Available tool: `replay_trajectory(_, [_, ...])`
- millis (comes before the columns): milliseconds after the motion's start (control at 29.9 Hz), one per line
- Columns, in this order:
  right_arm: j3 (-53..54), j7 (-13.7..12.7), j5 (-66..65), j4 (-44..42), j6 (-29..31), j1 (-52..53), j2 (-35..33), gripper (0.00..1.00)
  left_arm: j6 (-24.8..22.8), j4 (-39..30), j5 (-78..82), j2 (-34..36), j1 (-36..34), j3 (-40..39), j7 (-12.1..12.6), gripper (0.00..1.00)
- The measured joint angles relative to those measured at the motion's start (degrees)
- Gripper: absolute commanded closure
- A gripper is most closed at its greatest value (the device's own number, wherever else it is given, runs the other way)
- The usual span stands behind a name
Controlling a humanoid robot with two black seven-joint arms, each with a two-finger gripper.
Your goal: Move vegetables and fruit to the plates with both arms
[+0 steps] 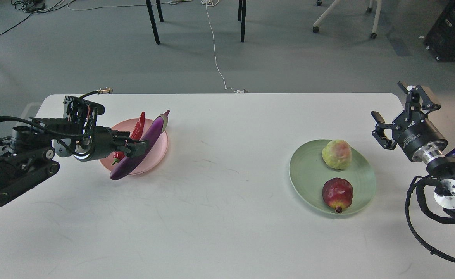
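The purple eggplant (146, 143) lies slanted across the pink plate (157, 154), with its lower end hanging over the plate's front-left rim. My left gripper (135, 147) is shut on the eggplant's middle. The red chili pepper (138, 124) rests on the same plate, just left of the eggplant. The pale green plate (308, 170) on the right holds the yellow-green fruit (336, 154) at the back and the dark red pomegranate (338, 193) at the front. My right gripper (400, 112) is open and empty, raised to the right of the green plate.
The white table (227, 217) ends at its far edge behind the plates. Beyond it on the grey floor are black table legs (152, 21), a white cable (216, 58) and a chair base (343, 19). Loose black cables hang by my right arm (425, 232).
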Motion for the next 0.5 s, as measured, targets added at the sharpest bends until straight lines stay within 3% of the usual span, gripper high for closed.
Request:
replay_trajectory(234, [0.2,0.0,0.0,-0.1,0.0,0.2,-0.1,0.02,1.1,-0.8,-3.9,0.3,-0.2,-6.2,-0.3,0.01])
replay_trajectory(502, [0.5,0.0,0.0,-0.3,0.0,0.9,0.0,0.02,6.7,-1.5,-23.9,-1.6,1.5,-9.5,-0.3,0.01])
